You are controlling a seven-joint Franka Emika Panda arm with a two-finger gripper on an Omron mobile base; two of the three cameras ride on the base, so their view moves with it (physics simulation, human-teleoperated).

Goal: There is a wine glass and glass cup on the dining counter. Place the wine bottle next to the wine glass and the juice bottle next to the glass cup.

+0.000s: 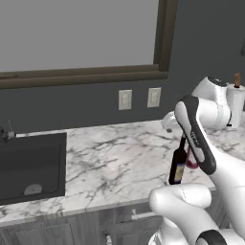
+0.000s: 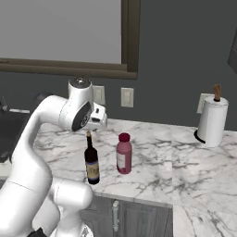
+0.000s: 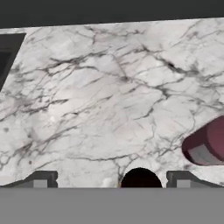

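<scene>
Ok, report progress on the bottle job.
Done: nothing yet. The wine bottle and juice bottle both stand upright on the marble counter. In hand: the gripper hangs open right above the wine bottle's top, its fingers either side. Left: grasp it, carry each bottle to its glass.

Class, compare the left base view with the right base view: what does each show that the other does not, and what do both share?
Left base view: more of the dark sink set into the counter's left side. Right base view alone: the juice bottle in full, with its red cap and label, standing right of the wine bottle. Both share the marble counter, the wine bottle, the paper towel roll, the wall outlets and the window frame.
</scene>
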